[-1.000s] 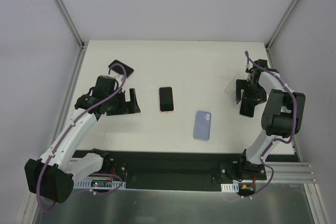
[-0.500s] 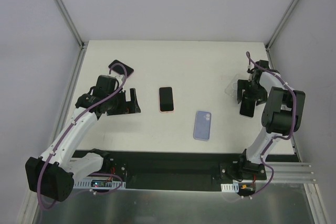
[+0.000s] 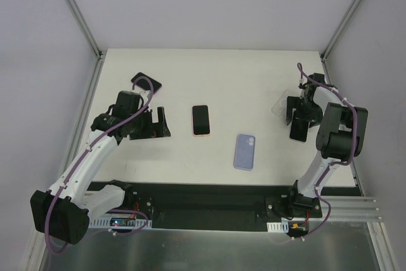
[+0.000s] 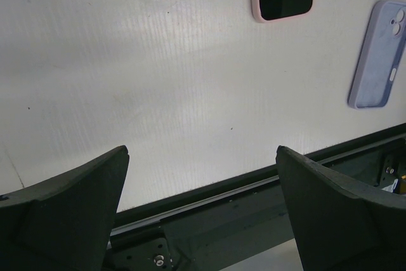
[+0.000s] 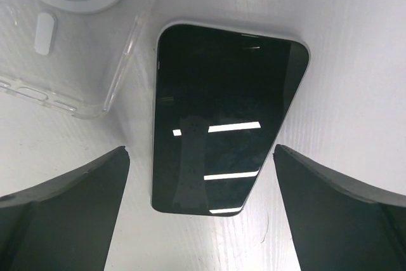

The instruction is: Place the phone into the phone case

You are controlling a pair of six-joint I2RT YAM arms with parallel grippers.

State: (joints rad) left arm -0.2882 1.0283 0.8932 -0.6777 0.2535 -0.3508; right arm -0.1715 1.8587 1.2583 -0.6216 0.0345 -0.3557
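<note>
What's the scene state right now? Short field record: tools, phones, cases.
left tool: open, empty, over bare table
right tool: open, straddling silver-edged phone, not closed on it
silver-edged phone: screen up, beside clear case, not in it
pink-edged phone: screen up, mid-table, nothing touching it
lavender case: flat, camera cutout showing, apart from pink-edged phone
dark flat item: far left, partly under cable; phone or case unclear

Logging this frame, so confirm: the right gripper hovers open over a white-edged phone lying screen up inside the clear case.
One error: the phone lies beside the clear case, not inside it; the right wrist view shows this. The right gripper does hover open over it.
</note>
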